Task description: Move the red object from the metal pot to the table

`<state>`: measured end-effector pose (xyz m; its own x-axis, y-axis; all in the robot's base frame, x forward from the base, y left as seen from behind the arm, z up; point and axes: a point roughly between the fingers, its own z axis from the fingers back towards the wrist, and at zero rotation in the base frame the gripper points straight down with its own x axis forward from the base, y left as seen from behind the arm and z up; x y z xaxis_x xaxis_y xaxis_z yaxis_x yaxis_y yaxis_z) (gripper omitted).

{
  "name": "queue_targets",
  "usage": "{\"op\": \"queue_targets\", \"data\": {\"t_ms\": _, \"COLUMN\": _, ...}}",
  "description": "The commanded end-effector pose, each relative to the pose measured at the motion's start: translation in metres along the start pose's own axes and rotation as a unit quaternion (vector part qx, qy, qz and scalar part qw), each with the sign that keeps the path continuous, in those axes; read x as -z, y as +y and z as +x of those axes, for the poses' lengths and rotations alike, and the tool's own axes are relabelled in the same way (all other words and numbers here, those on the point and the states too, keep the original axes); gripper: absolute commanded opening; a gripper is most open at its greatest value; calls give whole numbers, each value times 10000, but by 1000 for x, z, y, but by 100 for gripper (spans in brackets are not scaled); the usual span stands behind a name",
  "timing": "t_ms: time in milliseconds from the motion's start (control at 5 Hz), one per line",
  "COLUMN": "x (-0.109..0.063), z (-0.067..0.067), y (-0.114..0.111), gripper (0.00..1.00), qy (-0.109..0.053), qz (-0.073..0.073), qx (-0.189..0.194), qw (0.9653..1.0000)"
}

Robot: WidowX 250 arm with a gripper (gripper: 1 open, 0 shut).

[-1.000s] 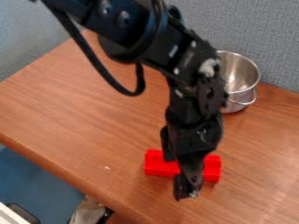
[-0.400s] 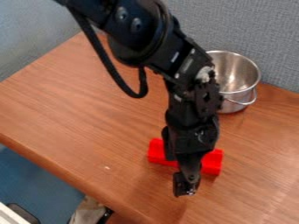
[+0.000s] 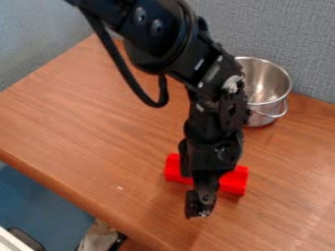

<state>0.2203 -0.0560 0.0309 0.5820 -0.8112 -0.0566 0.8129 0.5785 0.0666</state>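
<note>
The red object (image 3: pixel 178 171) lies flat on the table (image 3: pixel 78 118) near its front edge, partly hidden behind my gripper. My gripper (image 3: pixel 201 203) hangs in front of the block's middle with its black fingers pointing down past the block; its jaws stand open and nothing is held between them. The metal pot (image 3: pixel 265 88) stands at the back right, shiny and empty as far as its inside shows, well apart from the block.
The black arm (image 3: pixel 157 39) reaches in from the top centre across the table. The table's rounded front edge runs diagonally just below the block. A grey wall rises behind the pot.
The gripper has shifted slightly left and a little up along the block. The red object stays on the table but has shifted a little away from the front edge.
</note>
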Motion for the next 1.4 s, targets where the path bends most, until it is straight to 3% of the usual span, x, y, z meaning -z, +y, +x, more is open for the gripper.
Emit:
{"op": "queue_targets", "data": {"t_ms": 0, "x": -8, "z": 6, "y": 8, "gripper": 100, "qy": -42, "qz": 265, "qx": 275, "qw": 9993}}
{"op": "queue_targets", "data": {"t_ms": 200, "x": 2, "z": 13, "y": -8, "gripper": 100, "qy": 2, "qz": 264, "qx": 143, "qw": 9995}}
{"op": "queue_targets", "data": {"t_ms": 400, "x": -10, "z": 11, "y": -12, "gripper": 100, "qy": 45, "qz": 361, "qx": -260, "qw": 9990}}
{"op": "queue_targets", "data": {"t_ms": 800, "x": -22, "z": -7, "y": 6, "gripper": 100, "qy": 4, "qz": 639, "qx": -538, "qw": 9965}}
{"op": "queue_targets", "data": {"t_ms": 1200, "x": 7, "z": 10, "y": 17, "gripper": 100, "qy": -441, "qz": 196, "qx": -70, "qw": 9988}}
